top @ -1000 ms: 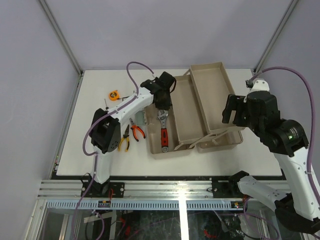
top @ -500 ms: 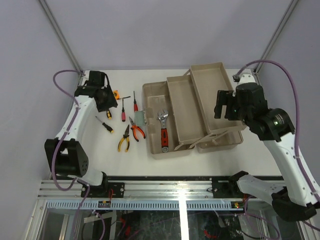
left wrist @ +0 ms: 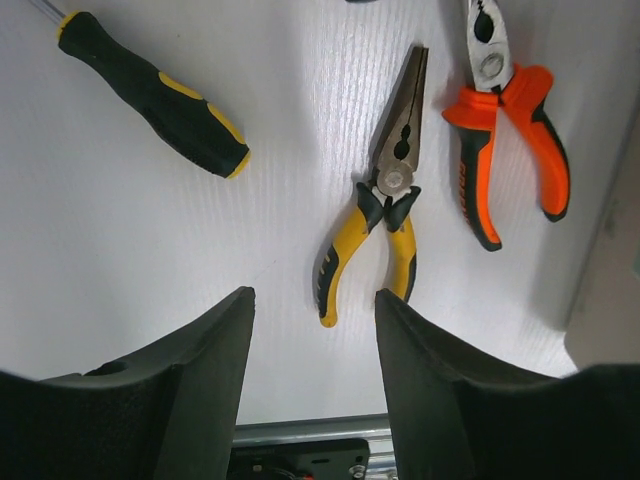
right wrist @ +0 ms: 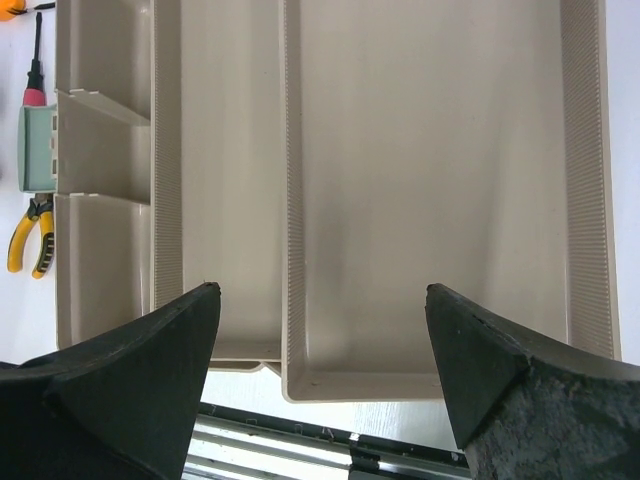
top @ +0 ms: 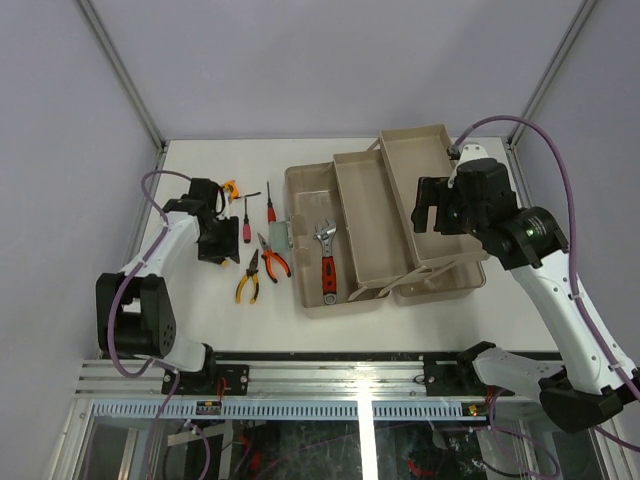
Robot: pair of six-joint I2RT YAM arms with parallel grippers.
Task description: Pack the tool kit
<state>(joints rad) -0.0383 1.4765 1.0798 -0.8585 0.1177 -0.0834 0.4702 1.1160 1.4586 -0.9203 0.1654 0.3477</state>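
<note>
The beige toolbox (top: 372, 222) stands open with its trays spread. A red-handled wrench (top: 326, 262) lies in its left compartment. On the table to its left lie yellow pliers (top: 248, 277), orange pliers (top: 273, 258), two red screwdrivers (top: 246, 222) and an orange tape measure (top: 231, 187). My left gripper (top: 215, 245) is open and empty, low over the table. Its wrist view shows the yellow pliers (left wrist: 385, 215), the orange pliers (left wrist: 505, 120) and a black-yellow screwdriver (left wrist: 160, 95) ahead. My right gripper (top: 440, 215) is open and empty above the trays (right wrist: 430, 200).
The toolbox's green latch (top: 283, 235) faces the loose tools and also shows in the right wrist view (right wrist: 38, 150). A metal rail (top: 350, 375) runs along the table's near edge. Grey walls close in the left, back and right sides.
My left arm swung from over the toolbox to the table's far left, then came nearer, over the loose tools. My right gripper moved left over the trays.
</note>
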